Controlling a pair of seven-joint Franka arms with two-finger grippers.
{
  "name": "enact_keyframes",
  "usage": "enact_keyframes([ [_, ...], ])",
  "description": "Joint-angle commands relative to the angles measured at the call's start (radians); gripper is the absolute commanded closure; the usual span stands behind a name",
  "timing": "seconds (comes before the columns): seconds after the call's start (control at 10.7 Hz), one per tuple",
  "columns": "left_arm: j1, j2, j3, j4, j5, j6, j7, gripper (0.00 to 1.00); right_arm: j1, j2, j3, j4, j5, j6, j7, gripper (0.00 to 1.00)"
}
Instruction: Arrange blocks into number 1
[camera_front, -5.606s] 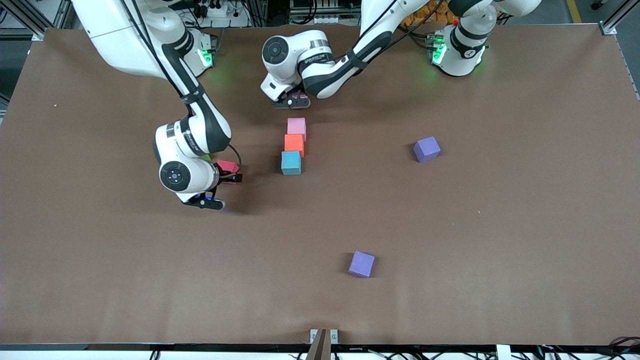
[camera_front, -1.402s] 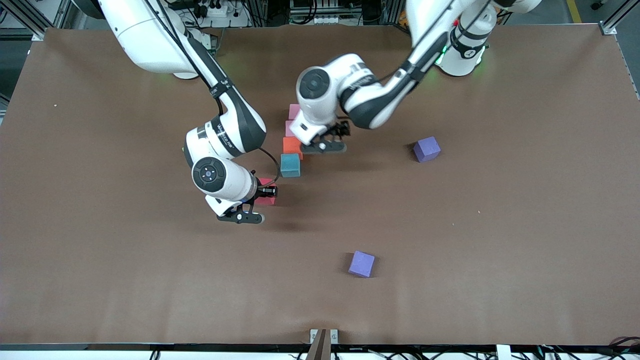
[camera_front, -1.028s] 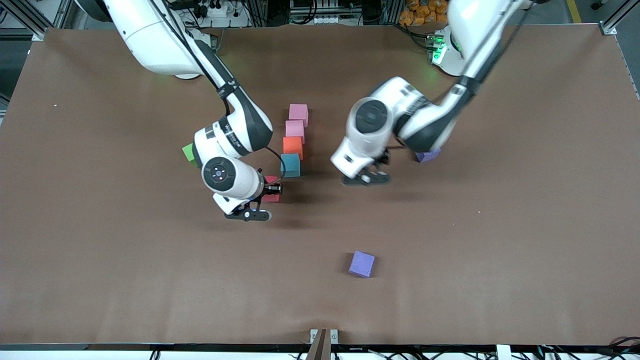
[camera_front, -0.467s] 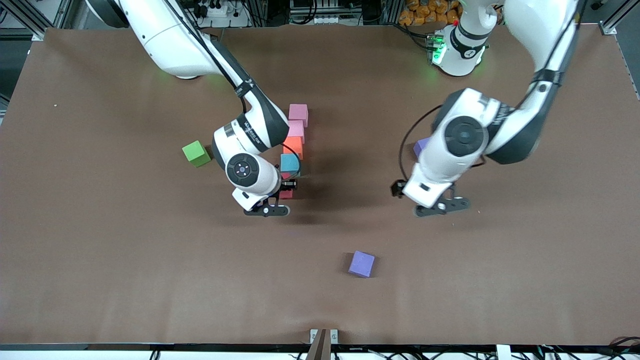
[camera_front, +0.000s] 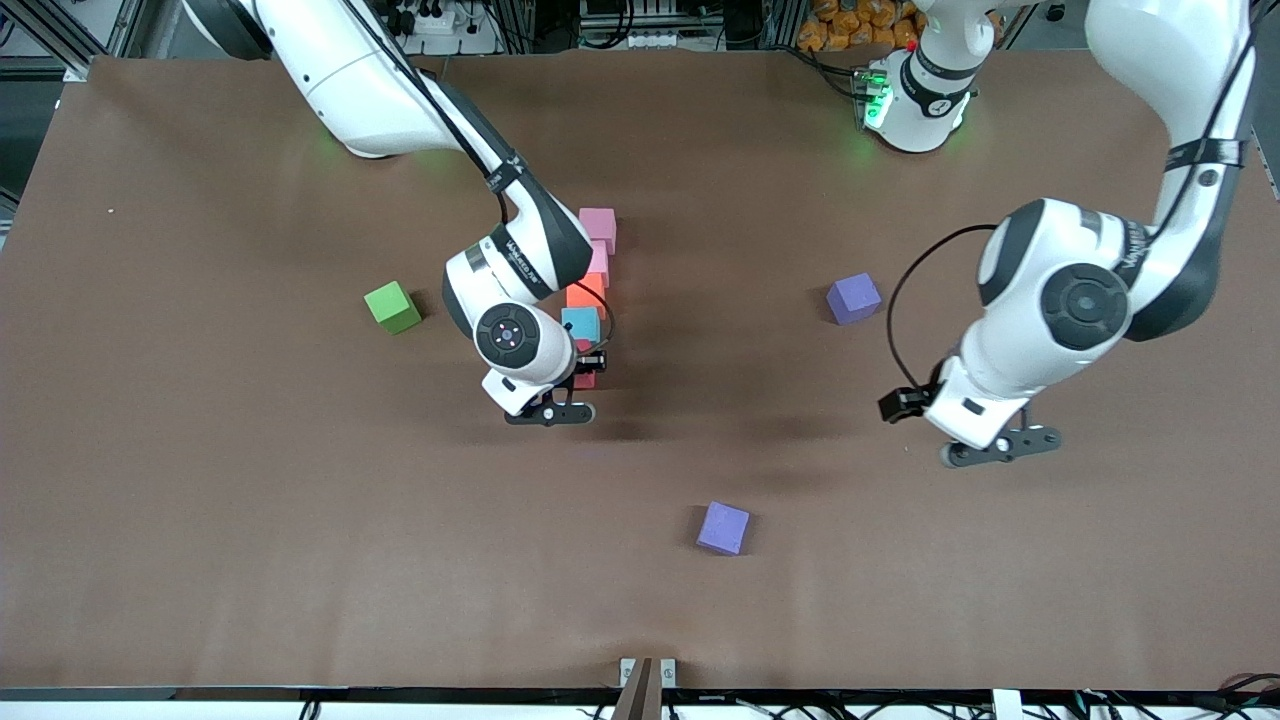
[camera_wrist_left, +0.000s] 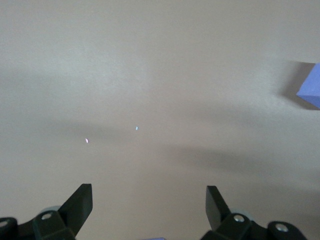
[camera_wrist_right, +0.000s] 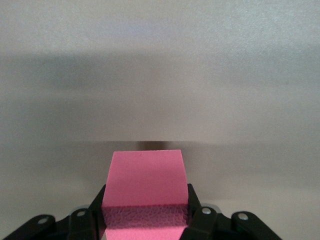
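Blocks: two pink (camera_front: 597, 228), one orange (camera_front: 584, 296), one light blue (camera_front: 581, 324), set in a line mid-table. Red block (camera_wrist_right: 145, 186), held clenched in the right gripper (camera_front: 584, 371), sits just nearer the camera than the light blue one. Left gripper (camera_wrist_left: 149, 202), fingers spread and holding nothing, hangs over bare table (camera_front: 200, 500) toward the left arm's end. One green cube (camera_front: 391, 306), two purple cubes (camera_front: 853, 298) apart.
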Motion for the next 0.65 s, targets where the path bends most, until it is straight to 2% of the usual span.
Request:
enact_keyframes([
  [0.0, 0.014, -0.023, -0.012, -0.017, 0.032, -0.014, 0.004, 0.00, 0.016, 0.032, -0.004, 0.045, 0.003, -0.006, 0.021, 1.00],
  [0.19, 0.015, -0.025, -0.011, -0.019, 0.032, -0.028, 0.010, 0.00, 0.021, 0.046, -0.004, 0.065, 0.001, -0.008, 0.040, 1.00],
  [0.28, -0.006, -0.035, 0.020, -0.019, 0.027, -0.045, 0.045, 0.00, 0.021, 0.047, -0.004, 0.065, 0.000, -0.008, 0.040, 1.00],
  [0.47, -0.174, -0.094, 0.223, -0.039, -0.048, -0.062, 0.124, 0.00, 0.022, 0.049, -0.004, 0.065, -0.008, -0.011, 0.038, 1.00],
  [0.56, -0.199, -0.117, 0.263, -0.054, -0.083, -0.064, 0.164, 0.00, 0.022, 0.049, -0.004, 0.065, -0.013, -0.012, 0.038, 1.00],
])
